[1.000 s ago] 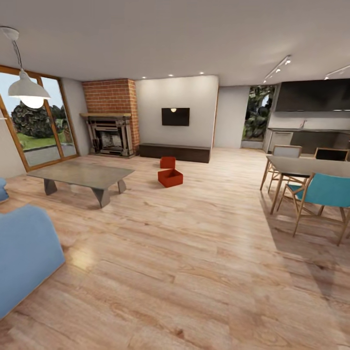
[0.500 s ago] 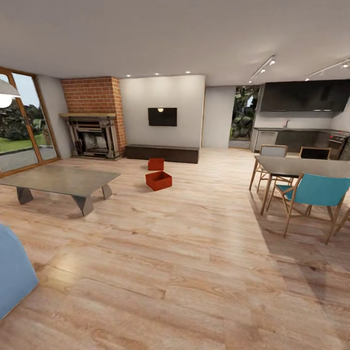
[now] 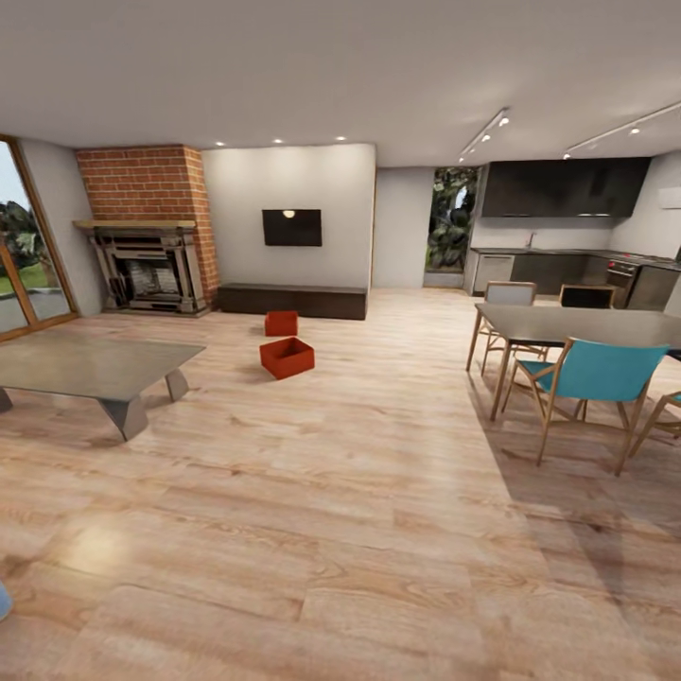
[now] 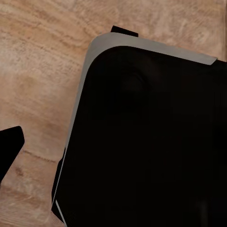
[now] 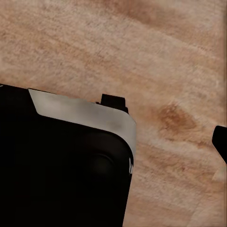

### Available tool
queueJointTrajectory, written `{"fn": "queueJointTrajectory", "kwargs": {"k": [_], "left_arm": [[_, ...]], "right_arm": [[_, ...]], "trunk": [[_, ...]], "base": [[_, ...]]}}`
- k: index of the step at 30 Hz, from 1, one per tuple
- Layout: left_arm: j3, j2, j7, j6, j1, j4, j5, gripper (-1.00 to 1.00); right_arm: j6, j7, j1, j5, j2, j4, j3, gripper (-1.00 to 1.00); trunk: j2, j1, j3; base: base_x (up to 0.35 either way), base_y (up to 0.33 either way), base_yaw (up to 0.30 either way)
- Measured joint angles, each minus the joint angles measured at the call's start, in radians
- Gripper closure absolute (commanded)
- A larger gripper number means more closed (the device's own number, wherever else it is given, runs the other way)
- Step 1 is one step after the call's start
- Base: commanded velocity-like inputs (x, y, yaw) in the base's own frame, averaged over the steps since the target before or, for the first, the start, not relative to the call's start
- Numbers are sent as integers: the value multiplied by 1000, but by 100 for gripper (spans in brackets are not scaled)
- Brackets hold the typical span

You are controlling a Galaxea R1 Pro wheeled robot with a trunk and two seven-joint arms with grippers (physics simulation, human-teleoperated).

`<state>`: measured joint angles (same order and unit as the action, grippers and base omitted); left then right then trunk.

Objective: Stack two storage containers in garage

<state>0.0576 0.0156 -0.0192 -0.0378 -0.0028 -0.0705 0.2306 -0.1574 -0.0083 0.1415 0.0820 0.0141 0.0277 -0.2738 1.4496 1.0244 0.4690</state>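
Because the robot stands well back in the living room and both boxes are still across the plank floor (image 3: 359, 530), the risks here look like driving risks rather than grasping ones. Taking the bench (image 3: 293, 301) as the landmark: the far box (image 3: 281, 323) sits just in front of it, and the near box (image 3: 287, 357) lies a little further out from it, turned at an angle, the two close together but apart. The low table (image 3: 90, 367) stands out from the bench on the fireplace (image 3: 147, 270) side, and the dining table (image 3: 577, 326) with its blue chair (image 3: 591, 374) stands well away from the bench on the opposite side. A straight run toward the bench seems open, yet a drift to either side could catch the base on the low table's corner or a chair leg. Coming in too fast could shove the near box into the far one or against the bench, and the skewed near box may call for lining up before any grasp. Neither hand is anywhere near the boxes: each wrist view looks down on wood planks and a dark rounded body (image 4: 146, 142) with a grey edge, probably the robot's own base (image 5: 61, 165). I cannot tell whether the grippers are spread or closed; nothing suggests they carry anything.
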Motion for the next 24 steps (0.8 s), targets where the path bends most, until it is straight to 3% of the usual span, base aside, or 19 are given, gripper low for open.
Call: {"fn": "queueJointTrajectory", "kwargs": {"k": [24], "left_arm": [[0,0,0,0,0,0,0,-100]], "right_arm": [[1,0,0,0,0,0,0,-100]], "trunk": [[0,0,0]], "base": [[323,0,0]]}}
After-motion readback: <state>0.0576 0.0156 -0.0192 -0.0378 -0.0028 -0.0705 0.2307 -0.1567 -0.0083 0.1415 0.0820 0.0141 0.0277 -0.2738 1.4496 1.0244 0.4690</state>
